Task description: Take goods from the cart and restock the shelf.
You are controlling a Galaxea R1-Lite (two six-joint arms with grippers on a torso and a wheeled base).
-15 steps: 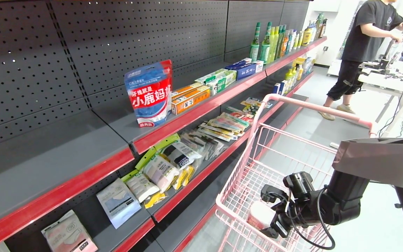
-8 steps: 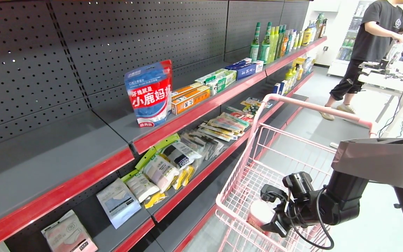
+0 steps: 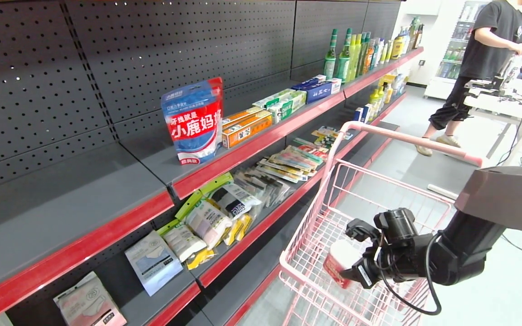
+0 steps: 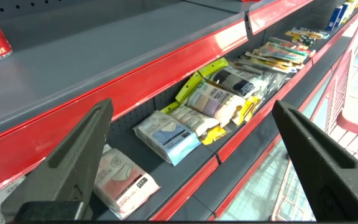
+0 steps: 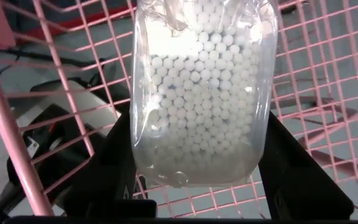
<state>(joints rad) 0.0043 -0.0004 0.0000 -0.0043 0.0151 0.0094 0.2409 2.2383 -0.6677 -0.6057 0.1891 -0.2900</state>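
- The shelf (image 3: 75, 253) runs along the left side of the aisle: dark grey pegboard backing, grey boards, and red front edges in stacked tiers. The near stretch of its upper board is bare grey.
- A pale floor (image 3: 492, 294) lies on the right of the aisle.
- The pink wire cart (image 3: 406, 141) stands just beside the shelf's lower tiers, with its handle bar towards the far end of the aisle.
- The right gripper (image 3: 350, 271) is inside the cart's basket, at the corner near the shelf. Its dark fingers are pressed against both sides of a clear pack (image 3: 339, 263).
- The clear pack is full of small white balls and has a red band around it. The basket's pink mesh shows behind it.
- The left gripper (image 4: 192, 106) hangs in front of the shelf with its two fingers spread wide and nothing between them.
- A blue-and-red pouch (image 3: 194, 120) stands upright on the upper board.
- Flat boxes (image 3: 246, 127) lie just beyond the pouch.
- Green bottles (image 3: 342, 54) stand farther along the same tier.
- On the tier below, soft packets (image 3: 206, 222) lie heaped together.
- Carded toothbrushes (image 3: 293, 160) lie farther along that tier.
- A white packet (image 3: 152, 262) leans at the near end.
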